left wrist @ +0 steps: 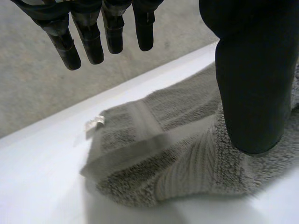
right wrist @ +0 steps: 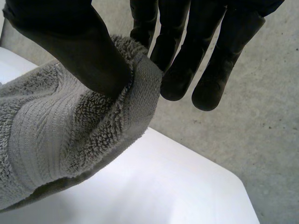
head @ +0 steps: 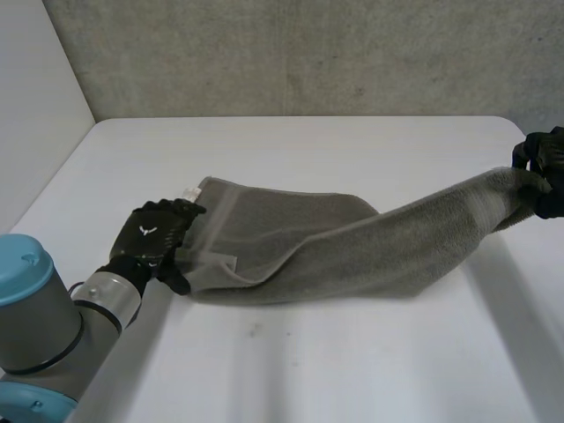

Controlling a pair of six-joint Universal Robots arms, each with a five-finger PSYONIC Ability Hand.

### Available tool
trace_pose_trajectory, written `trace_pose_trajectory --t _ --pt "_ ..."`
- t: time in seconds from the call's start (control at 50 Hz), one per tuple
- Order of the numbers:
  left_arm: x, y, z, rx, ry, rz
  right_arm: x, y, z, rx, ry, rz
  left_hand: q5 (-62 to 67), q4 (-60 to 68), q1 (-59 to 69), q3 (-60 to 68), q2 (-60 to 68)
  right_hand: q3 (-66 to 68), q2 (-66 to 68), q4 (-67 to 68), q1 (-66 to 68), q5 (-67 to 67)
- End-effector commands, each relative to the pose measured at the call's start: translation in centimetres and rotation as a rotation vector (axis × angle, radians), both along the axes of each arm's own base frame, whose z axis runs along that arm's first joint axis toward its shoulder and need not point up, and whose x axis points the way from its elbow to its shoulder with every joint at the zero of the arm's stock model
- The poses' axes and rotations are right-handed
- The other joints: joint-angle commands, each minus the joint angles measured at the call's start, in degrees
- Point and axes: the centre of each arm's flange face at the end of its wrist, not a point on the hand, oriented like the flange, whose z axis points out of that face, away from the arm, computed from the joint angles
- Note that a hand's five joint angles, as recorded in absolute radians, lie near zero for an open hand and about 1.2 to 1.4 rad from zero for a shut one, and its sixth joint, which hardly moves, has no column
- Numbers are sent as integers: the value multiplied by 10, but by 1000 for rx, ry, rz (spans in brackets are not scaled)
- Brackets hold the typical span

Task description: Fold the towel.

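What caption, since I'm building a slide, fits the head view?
Left hand presses one end of the grey towel to the table; right hand pinches the other end, raised.

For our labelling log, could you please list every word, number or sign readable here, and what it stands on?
No words or numbers can be read.
White tag at the towel's corner: too small to read.
White mark on the left hand's back: a logo shape, no letters.
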Motion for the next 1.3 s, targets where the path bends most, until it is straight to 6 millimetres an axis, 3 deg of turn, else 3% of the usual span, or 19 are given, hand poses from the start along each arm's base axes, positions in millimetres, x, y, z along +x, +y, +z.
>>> trace_pose_trajectory --t 0.02,0.22,0.32,0.34,0.44,0.54,0.62,0.64,0.72,0.82,0.92,0.96,1.02,1.06,1.1,1.18,1.2,1.24,1.3 --pt "-6 12 -7 127 -15 -97 -2 -6 -11 38 1 11 25 25 23 25 25 40 43 32 44 44" --pt "-17 20 -16 163 -20 -218 -2 -14 -17 43 47 16 118 118 115 118 118 40 43 32 44 44" --pt "-22 14 -17 155 -18 -230 -5 -28 -18 40 69 4 493 493 491 493 493 40 43 32 44 44" --pt "-24 7 -14 134 -13 -226 -3 -33 -17 34 76 11 636 636 634 636 636 40 43 32 44 44" --pt "-30 -33 13 -25 4 -145 17 -49 -10 -11 105 72 659 659 657 659 659 40 43 32 44 44" --pt "-33 -88 83 -317 74 19 51 -79 20 -214 180 117 659 659 657 659 659 40 43 32 44 44" --pt "-36 -124 184 -649 220 133 81 -104 91 -596 152 82 659 659 657 659 659 40 43 32 44 44" --pt "-35 -128 217 -748 282 157 81 -104 91 -597 152 82 659 659 657 659 659 40 43 32 44 44" --pt "-30 -127 267 -873 405 187 85 -107 155 -901 25 17 659 659 657 659 659 40 43 32 44 44" --pt "-26 -124 286 -886 507 190 84 -103 166 -922 -78 28 659 659 657 659 659 40 43 32 44 44" --pt "-25 -127 245 -742 459 200 100 -96 139 -778 -75 87 659 659 657 659 659 40 43 32 44 44" --pt "-21 -128 201 -615 393 220 101 -96 125 -703 -55 107 659 659 657 659 659 40 43 32 44 44" --pt "-17 -127 177 -548 359 231 107 -94 89 -538 -3 167 659 659 657 659 659 40 43 32 44 44" --pt "-8 -119 126 -408 288 254 109 -92 67 -444 29 199 659 659 657 659 659 40 43 32 44 44" --pt "-1 -113 99 -336 250 270 113 -83 14 -247 104 261 659 659 657 659 659 40 43 32 44 44" --pt "8 -86 34 -143 157 284 112 -70 -34 -83 192 290 659 659 657 659 659 40 43 32 44 44" --pt "8 -86 33 -143 157 284 111 -61 -60 -5 245 305 659 659 657 659 659 40 43 32 44 44" --pt "13 -68 1 -27 103 285 109 -53 -80 57 297 319 659 659 657 659 659 40 43 32 44 44" --pt "15 -59 -8 17 75 282 103 -40 -102 131 393 320 659 659 657 659 659 40 43 32 44 44"
